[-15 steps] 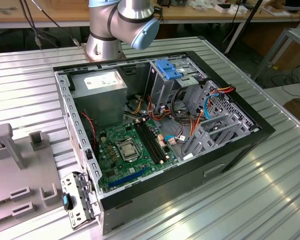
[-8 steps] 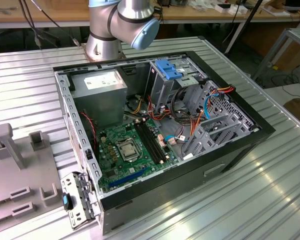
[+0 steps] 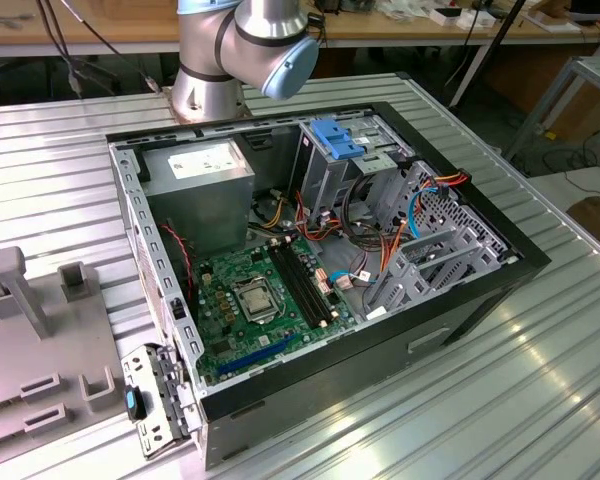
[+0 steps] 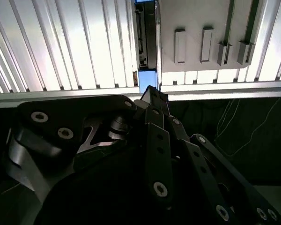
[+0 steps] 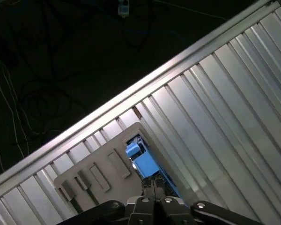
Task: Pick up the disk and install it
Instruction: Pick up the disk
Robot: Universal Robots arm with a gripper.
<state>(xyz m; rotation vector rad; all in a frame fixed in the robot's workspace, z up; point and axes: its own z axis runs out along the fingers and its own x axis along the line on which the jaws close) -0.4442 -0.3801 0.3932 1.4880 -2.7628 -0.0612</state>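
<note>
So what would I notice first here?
The open computer case, its green board bared, sits on the ribbed table in the exterior view, the arm's base behind it. In both wrist views a bright blue disk sits in a grey holder near the table's edge, the gripper close by it.

Gripper [image 5: 152, 183] angled downward, jaws seemingly pressed together.

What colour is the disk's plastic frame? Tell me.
Bright blue; the disk shows it best in the first wrist view.
</note>
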